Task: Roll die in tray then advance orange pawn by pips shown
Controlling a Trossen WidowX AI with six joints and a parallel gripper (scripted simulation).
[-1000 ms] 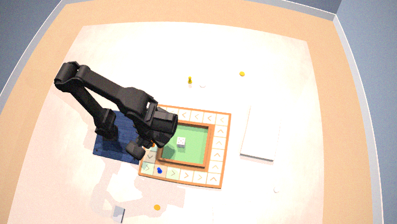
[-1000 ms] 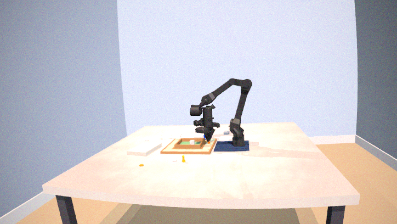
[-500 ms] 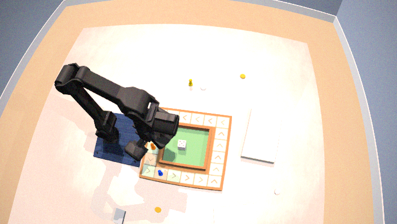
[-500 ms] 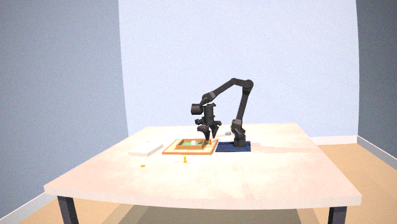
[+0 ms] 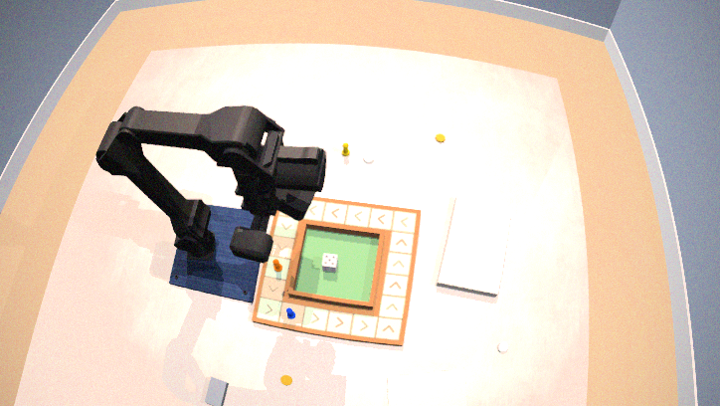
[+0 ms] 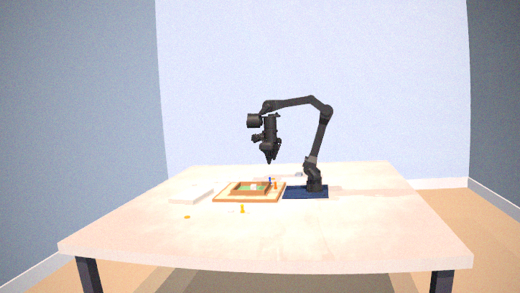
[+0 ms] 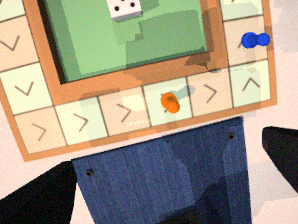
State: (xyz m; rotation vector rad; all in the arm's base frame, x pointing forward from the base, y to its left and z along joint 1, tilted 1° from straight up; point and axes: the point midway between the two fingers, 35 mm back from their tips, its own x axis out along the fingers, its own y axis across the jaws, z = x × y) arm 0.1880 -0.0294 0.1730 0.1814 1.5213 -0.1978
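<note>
One orange pawn, one die, showing apparently five.

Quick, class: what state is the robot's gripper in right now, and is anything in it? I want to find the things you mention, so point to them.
Gripper (image 6: 268, 163) (image 7: 170, 153): open, holding nothing.

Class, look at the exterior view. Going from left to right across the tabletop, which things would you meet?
White slab → flat yellow disc → yellow pawn → white die → blue pawn → orange pawn → dark blue base plate.
</note>
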